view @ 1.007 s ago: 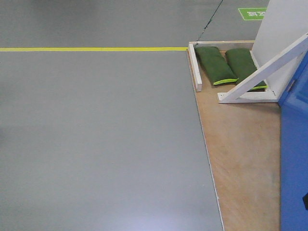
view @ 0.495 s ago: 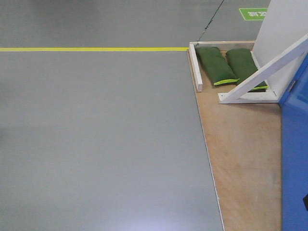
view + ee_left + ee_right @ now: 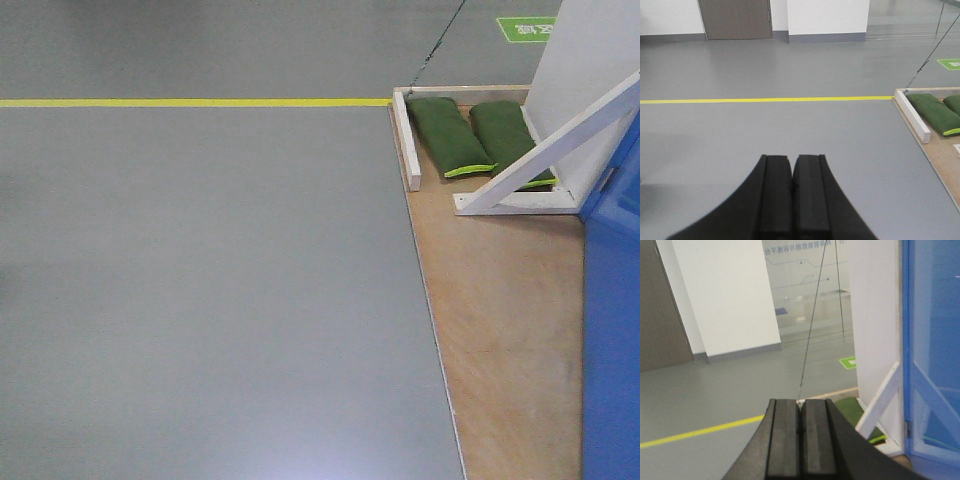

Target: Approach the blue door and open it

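Observation:
The blue door (image 3: 612, 330) is a glossy blue panel at the right edge of the front view, standing on a wooden base; its handle and lock are out of view. In the right wrist view the blue door (image 3: 935, 340) fills the right side, ahead and right of my right gripper (image 3: 800, 405), which is shut and empty, well apart from it. My left gripper (image 3: 792, 162) is shut and empty, pointing over bare grey floor. Neither gripper shows in the front view.
A plywood base (image 3: 500, 320) lies under the door frame. White struts (image 3: 560, 145) brace a white panel (image 3: 875, 315). Two green sandbags (image 3: 447, 135) lie at the base's far end. A yellow floor line (image 3: 190, 102) crosses ahead. Grey floor spreads left.
The view has shifted slightly; the door's edge sits a little further right. A small dark shape at the right edge of the front view has gone out of frame.

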{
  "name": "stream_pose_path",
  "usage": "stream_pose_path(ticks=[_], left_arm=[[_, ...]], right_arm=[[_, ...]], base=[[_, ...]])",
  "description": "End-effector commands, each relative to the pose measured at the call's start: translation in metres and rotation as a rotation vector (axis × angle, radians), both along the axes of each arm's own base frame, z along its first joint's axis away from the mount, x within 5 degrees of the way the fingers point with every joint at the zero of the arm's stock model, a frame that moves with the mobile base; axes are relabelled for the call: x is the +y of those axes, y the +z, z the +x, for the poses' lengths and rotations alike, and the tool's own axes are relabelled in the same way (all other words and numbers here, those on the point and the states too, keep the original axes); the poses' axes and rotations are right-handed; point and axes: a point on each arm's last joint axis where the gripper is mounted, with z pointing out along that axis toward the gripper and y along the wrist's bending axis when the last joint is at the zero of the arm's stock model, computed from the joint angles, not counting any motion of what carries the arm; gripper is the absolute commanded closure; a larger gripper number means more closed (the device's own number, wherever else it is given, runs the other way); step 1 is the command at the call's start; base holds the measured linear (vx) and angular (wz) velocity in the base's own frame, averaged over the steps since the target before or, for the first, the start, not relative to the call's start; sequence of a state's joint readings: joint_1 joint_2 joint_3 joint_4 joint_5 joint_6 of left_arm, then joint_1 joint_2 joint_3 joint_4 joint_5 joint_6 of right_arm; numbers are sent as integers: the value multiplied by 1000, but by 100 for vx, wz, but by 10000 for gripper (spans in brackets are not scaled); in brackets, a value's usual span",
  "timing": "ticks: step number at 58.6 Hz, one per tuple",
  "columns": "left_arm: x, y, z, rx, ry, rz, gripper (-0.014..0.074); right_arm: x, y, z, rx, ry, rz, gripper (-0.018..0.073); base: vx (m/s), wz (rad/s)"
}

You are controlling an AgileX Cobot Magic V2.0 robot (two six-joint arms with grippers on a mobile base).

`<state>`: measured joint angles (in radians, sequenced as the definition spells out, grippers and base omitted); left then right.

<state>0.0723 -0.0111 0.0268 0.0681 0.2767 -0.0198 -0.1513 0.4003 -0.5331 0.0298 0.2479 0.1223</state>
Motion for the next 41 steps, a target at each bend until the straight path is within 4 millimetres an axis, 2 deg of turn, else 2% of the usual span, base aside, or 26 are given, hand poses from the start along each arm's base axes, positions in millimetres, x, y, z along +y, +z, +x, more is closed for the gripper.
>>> stream_pose_path(ticks=[1,12,21,27,32,41], left_arm=[[-1,17,-1,-126,-7,0,524],[-1,17,-1,-126,-7,0,524],[-1,17,-1,-126,-7,0,524],[-1,17,-1,-126,-7,0,524],[-1,17,-1,-126,-7,0,524],[-1,17,-1,-126,-7,0,524]], right_arm=[[-3,24,18,-121,-3,4,551],[-15,12,49,-43,-55,17,551],[-49,10,54,-63,-274,20,551],[-81,17,43,-190,-491,47,551],[-106,24,25,-320,-686,62,551],[-132,33,-10,-521,-949,74,551]], base=[[0,0],[0,0],[0,0],[0,0],[0,0],[0,0]])
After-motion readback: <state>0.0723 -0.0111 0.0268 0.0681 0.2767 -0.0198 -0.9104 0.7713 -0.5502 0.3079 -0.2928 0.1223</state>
